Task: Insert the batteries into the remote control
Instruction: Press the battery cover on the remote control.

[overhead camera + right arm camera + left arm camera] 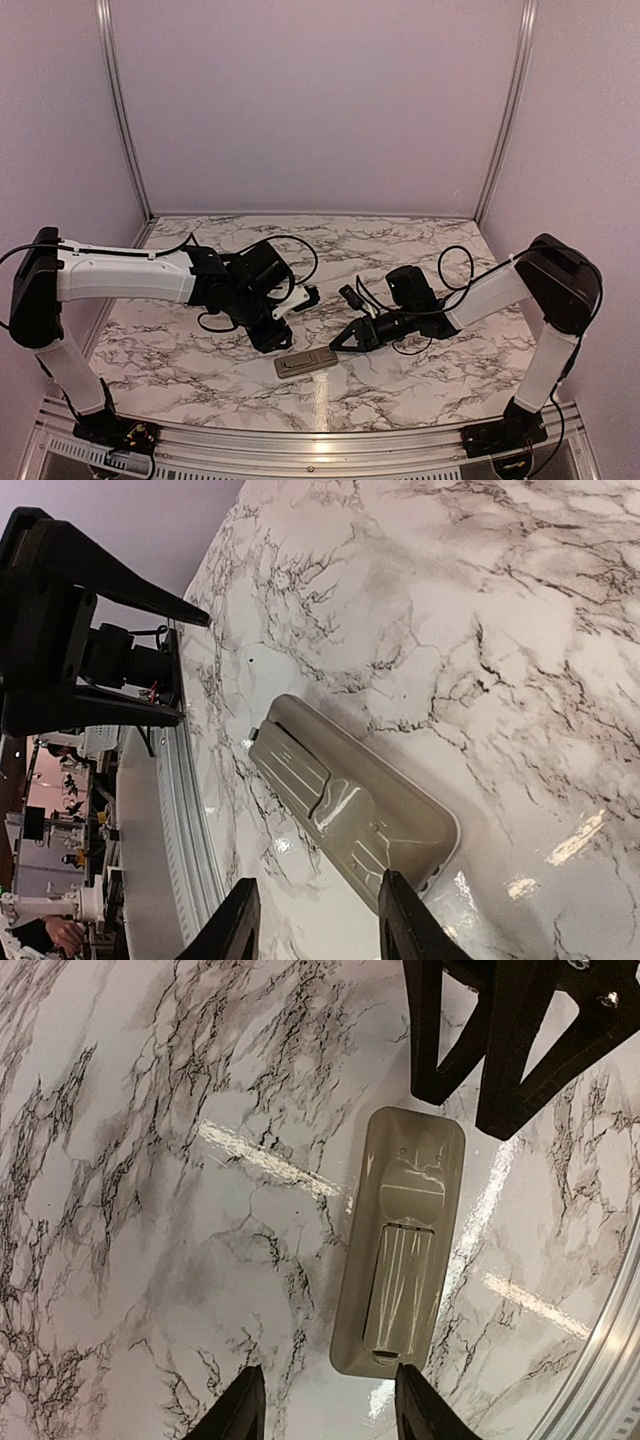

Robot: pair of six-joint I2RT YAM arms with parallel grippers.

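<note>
On the surface (200,372), the remote control (400,1250) looks light, stiff and slick, best pinched across its long edges; left claw (325,1412) and right claw (315,925) hang half-open, empty.

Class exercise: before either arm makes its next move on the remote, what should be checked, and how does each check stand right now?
1. Remote control lying flat on the table, grey back up: ok.
2. Battery cover removed: not ok, it looks shut.
3. Batteries located: cannot tell, none clearly visible in any view.
4. Left tool open and empty, at one end of the remote: ok.
5. Right tool open and empty, at the other end: ok.
</note>
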